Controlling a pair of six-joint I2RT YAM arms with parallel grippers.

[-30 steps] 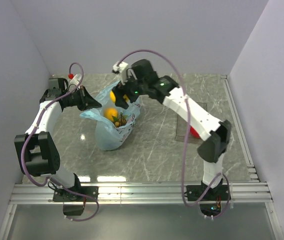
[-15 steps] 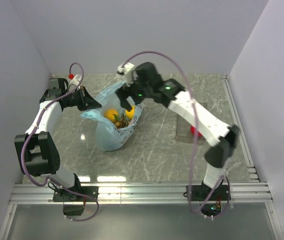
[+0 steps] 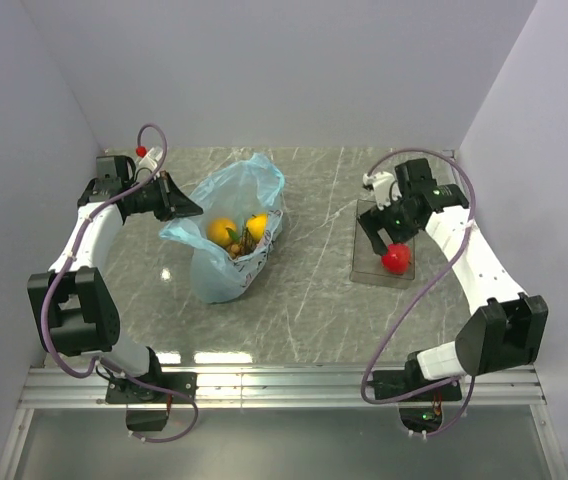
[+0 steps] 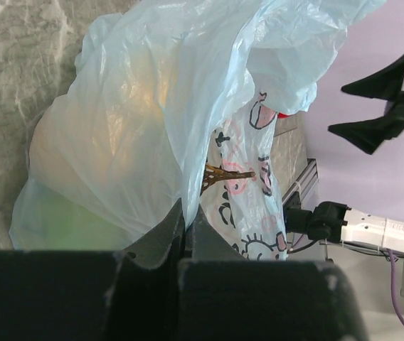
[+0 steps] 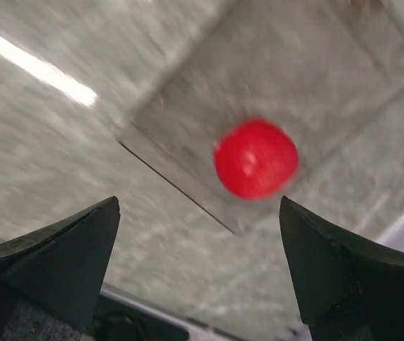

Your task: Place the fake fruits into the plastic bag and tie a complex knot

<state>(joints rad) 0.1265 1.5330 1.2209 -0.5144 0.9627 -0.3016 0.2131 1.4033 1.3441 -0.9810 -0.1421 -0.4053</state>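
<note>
My left gripper (image 3: 180, 206) is clenched on a fold of the thin, crinkly light-blue translucent plastic bag (image 3: 226, 275) with its pink-and-dark cartoon print. In the left wrist view the two dark jaws meet on the film with no gap. The bag stands left of centre on the grey marbled table (image 3: 314, 300), its mouth open upward.

From above, two glossy yellow-orange round fruits (image 3: 221, 230) lie side by side inside the bag. The bunch of small brown balls (image 3: 239, 243) sits just in front of them. In the left wrist view a pale green shape (image 4: 74, 220) shows through the film low in the bag; I cannot tell for certain what it is.

My right gripper (image 3: 382, 238) is spread wide and holds nothing. It hangs above the clear rectangular plastic tray (image 3: 364, 270), well apart from the bag on the right side of the table. The small glossy red fruit (image 3: 395, 259) rests alone on the tray. In the blurred right wrist view it appears between my two parted fingers (image 5: 60, 263), untouched.
</note>
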